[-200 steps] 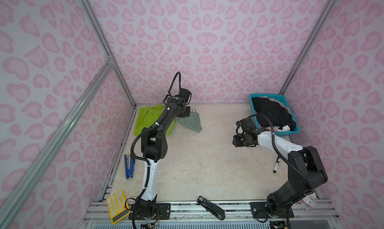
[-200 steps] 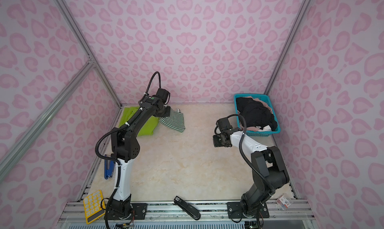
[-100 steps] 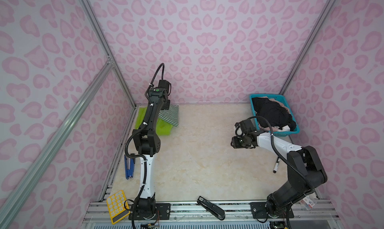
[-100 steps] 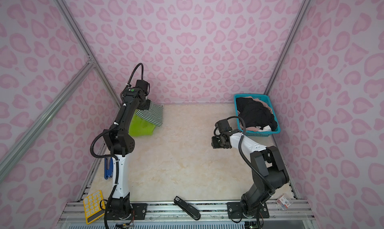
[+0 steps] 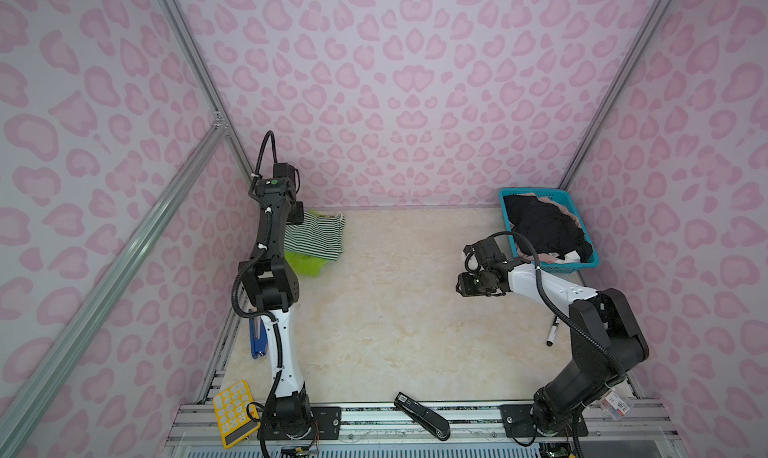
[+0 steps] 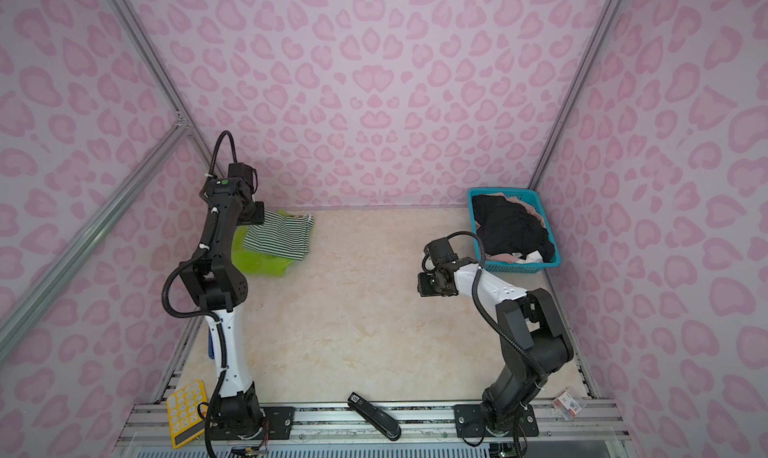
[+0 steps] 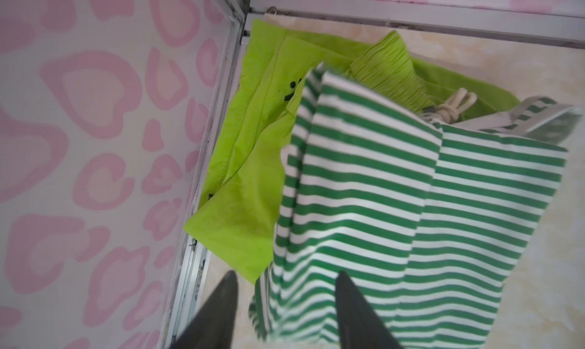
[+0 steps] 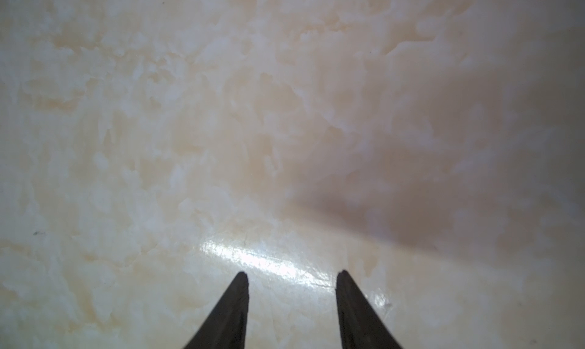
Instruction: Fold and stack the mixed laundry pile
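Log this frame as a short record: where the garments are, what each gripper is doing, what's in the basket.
left gripper: fingers apart, gripping nothing, above the stack in the far left corner
green-and-white striped top: over the lime-green elastic-waist shorts, partly covering them
right gripper: fingers apart, empty, over bare marbled tabletop
teal plastic lattice basket: far right, holds a black garment and beige-pink clothes

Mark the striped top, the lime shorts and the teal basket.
striped top (image 5: 318,237), in a top view, middle of folded panel.
lime shorts (image 7: 253,186), left wrist view, leg fabric.
teal basket (image 5: 571,267), in a top view, near wall.
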Robot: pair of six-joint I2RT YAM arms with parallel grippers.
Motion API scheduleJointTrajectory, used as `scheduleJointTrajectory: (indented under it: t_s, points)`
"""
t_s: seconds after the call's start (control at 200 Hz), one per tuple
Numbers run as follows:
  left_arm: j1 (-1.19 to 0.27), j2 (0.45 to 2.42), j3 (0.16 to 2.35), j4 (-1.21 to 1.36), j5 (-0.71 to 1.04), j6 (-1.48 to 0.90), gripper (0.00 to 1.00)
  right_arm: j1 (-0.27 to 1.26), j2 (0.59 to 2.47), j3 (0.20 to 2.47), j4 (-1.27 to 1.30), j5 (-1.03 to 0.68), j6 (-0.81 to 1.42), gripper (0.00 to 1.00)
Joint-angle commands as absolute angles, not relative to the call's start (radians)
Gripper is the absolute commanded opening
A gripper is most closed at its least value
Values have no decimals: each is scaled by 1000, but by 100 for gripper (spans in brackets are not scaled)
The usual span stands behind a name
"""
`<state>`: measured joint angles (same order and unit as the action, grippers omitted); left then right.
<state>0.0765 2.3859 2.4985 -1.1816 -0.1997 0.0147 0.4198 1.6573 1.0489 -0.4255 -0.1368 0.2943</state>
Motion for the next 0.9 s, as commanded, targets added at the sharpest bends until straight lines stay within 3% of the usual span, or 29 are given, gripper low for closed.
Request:
scheduleJointTrajectory:
  t_s: [0.0, 0.275, 0.575, 0.715, 0.895]
  points:
    - [82, 2342, 2436, -1171, -168, -95, 68, 423, 1654, 1058, -447, -120, 288, 46]
    - [81, 2120, 2301, -1061, 40, -181, 74, 424, 1599, 1049, -459, -90, 233, 46]
    - [52, 1604, 1508, -544, 48, -222, 87, 424, 1446, 1010, -415, -40, 113, 49]
    - [33, 1463, 1253, -404, 62, -252, 88, 422, 1332, 916, -310, 21, 54, 60]
    - [-22, 1356, 993, -250, -47, -249, 88, 403, 1219, 794, -158, 108, 7, 69]
